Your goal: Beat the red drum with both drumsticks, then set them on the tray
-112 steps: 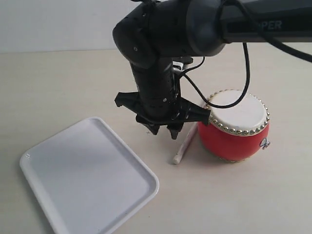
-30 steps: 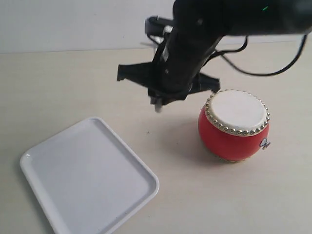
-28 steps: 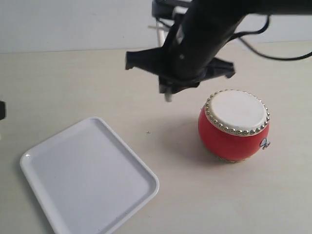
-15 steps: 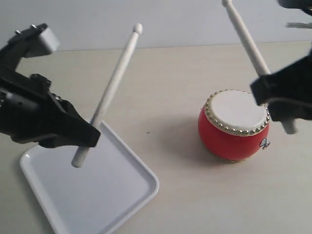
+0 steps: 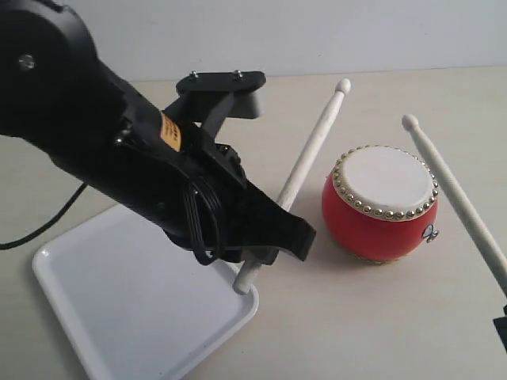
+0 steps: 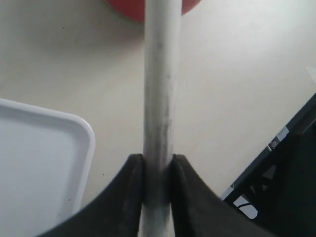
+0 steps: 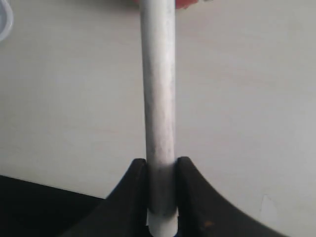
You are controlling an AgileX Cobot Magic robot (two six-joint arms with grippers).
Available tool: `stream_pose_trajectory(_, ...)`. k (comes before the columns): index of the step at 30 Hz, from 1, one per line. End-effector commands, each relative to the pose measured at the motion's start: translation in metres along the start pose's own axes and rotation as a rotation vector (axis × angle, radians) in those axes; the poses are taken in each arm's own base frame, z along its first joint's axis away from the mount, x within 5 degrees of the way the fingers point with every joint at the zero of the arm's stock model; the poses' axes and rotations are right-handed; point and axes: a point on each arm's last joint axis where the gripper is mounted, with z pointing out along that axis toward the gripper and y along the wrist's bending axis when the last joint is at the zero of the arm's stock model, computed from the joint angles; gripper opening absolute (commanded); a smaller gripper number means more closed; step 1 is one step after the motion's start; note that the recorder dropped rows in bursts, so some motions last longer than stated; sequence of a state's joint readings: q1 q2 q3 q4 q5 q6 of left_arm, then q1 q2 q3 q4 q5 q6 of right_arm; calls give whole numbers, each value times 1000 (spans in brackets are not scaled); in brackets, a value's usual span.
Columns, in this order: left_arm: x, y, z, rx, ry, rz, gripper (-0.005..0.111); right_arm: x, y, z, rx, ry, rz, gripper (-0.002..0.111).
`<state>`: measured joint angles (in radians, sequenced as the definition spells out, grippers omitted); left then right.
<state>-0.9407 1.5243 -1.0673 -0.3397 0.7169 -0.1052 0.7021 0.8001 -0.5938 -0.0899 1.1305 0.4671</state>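
**Exterior view.** Noted the red drum point(image 5: 380, 218) upright on the table point(image 5: 372, 324), skin side up, near the tray point(image 5: 119, 317) but apart from it. Found the left drumstick point(image 5: 310, 150) clamped near its butt by the left gripper point(image 5: 260, 255), with the tip raised and tilted beside the drum, clear of the skin. Placed the butt end low at the tray corner nearest the drum; could not determine contact with the rim. Found the right drumstick point(image 5: 447, 186) slanting on the drum's other side, tip up near the studded edge and lower end leaving the frame. Could not read its grip here.

**Left wrist view.** Confirmed the jaws pinched tight on the left drumstick point(image 6: 160, 89), one pad on each side, no gap. Saw the tray rim point(image 6: 85, 143) beside the stick and a red sliver of drum point(image 6: 126, 6) beyond it.

**Right wrist view.** Confirmed the right gripper point(image 7: 160, 170) clamped on the right drumstick point(image 7: 158, 89) close to the butt, with a short stub showing behind the jaws.

**Handling.** Judged both sticks light, stiff, smooth and round, hence liable to pivot or roll in a two-pad grip. Judged a hold near the butt, as here, best for swing reach. Judged the drum light enough to slide under hard blows. Advised moderate strikes at the centre of the skin. Advised laying each stick flat inside the tray rim.
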Motion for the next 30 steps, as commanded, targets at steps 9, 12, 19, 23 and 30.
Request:
stream_pose_trajectory(9,2,-2,10,2,73,52,0,17,-2,6,-2,120,109,0)
stream_pose_trajectory(12,1,0,13,-10,74,77,0,8,-14,5,153,42,168,0)
stream_pose_trajectory(19,-13,0,31,-49,166,110,0,-8,-7,16,198,126,71,0)
stream_pose_trajectory(23,-24,-2,38,-48,172,110,0,-12,-1,24,179,165,56,0)
stream_pose_trajectory(30,-26,0,38,-45,161,128,0,-20,5,16,109,109,16,0)
